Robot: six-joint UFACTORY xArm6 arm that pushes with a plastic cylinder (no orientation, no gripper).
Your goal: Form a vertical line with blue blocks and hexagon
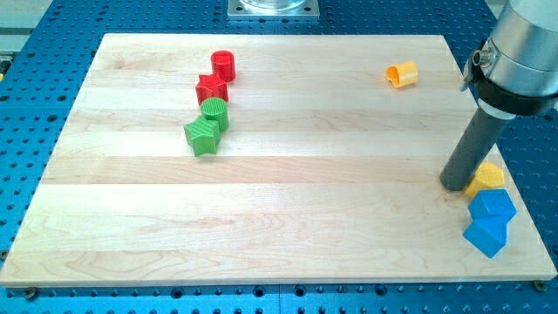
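The yellow hexagon block point(486, 178) sits right against my tip point(455, 185), on the tip's right in the view, near the bench's point(279, 218) right edge. Just below the hexagon, touching it, is a blue cube-like block point(493, 206), and directly under that one, also touching, a second blue block point(486, 235) with a wedge-like shape; both lie below and to the right of my tip. The three stack up in a near-vertical column down the view.

There is no claw on this arm, only the dark rod, so nothing is grasped.

Up toward the view's top and left of the tip, well apart, lies a small yellow-orange cylinder-like block point(402, 74).

Far to the tip's left: red cylinder point(223, 64), red star-like block point(212, 88), green cylinder point(214, 113), green star-like block point(202, 136), running downward in a chain.
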